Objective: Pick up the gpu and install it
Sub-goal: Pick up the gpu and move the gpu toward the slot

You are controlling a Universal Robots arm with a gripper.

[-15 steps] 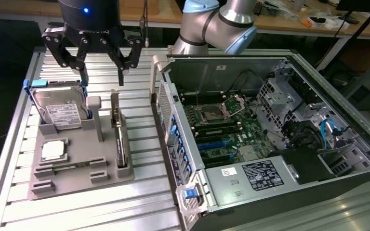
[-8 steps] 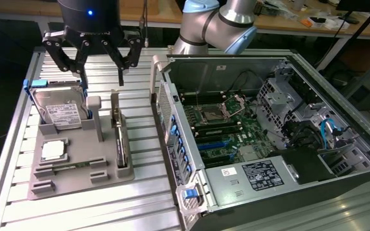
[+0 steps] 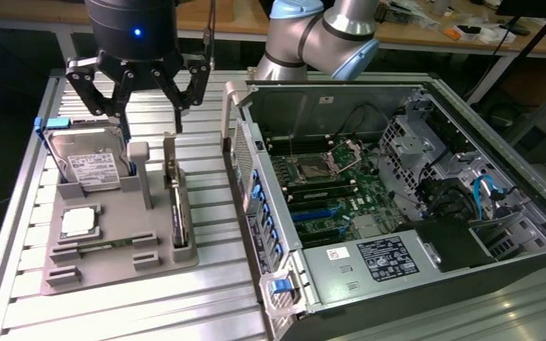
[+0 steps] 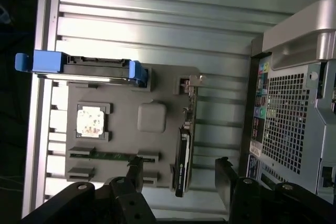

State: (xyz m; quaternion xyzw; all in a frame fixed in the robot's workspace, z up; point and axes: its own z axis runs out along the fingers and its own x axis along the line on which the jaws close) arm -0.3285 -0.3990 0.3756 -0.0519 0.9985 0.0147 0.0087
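The gpu is a thin dark card standing on edge in a slot of the grey holder, with its silver bracket at the far end. My gripper hangs open above the far end of the holder, over the card and apart from it. In the wrist view the gpu shows edge-on and lies between the two dark fingertips of my gripper, which holds nothing.
On the same holder sit a silver hard drive in a blue frame, a square CPU chip and a memory stick. An open computer case lies at the exterior view's right, motherboard exposed. All rests on a ribbed metal table.
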